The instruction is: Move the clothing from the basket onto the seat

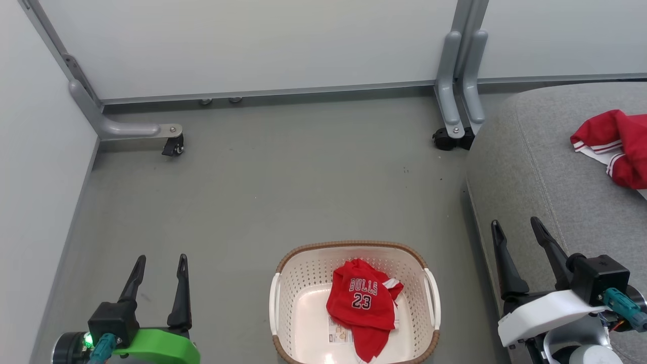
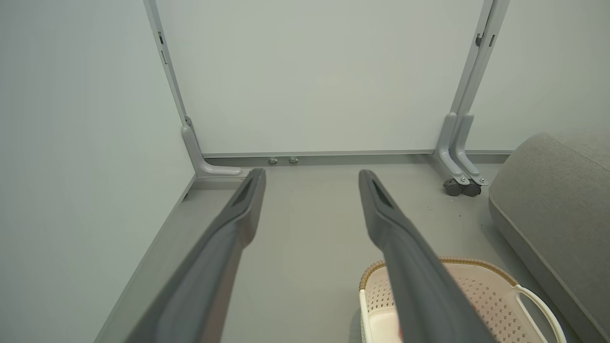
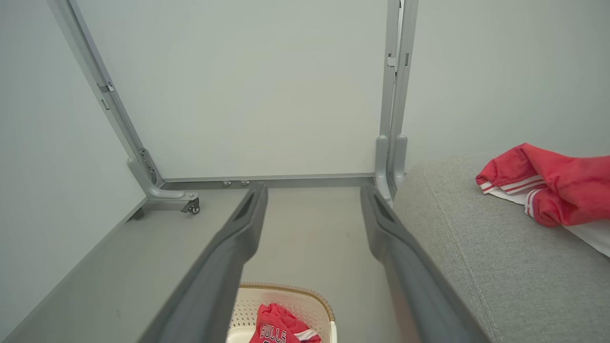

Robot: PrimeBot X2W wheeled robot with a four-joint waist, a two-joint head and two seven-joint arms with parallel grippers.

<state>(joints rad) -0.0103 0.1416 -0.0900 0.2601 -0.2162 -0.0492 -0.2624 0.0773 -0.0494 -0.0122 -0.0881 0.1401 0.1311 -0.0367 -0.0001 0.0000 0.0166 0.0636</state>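
- Head view: the jersey (image 1: 363,303) is seen crumpled in the basket (image 1: 354,246); the shorts (image 1: 619,146) are laid on the seat (image 1: 546,167); the left gripper (image 1: 162,258) and right gripper (image 1: 515,221) are held wide apart.
- Left wrist view: the fingers (image 2: 238,224) are spread, beside the basket.
- Right wrist view: the fingers are spread likewise.

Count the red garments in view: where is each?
2: the jersey lies in the basket; the shorts lie on the seat. Another could hide beneath the jersey.
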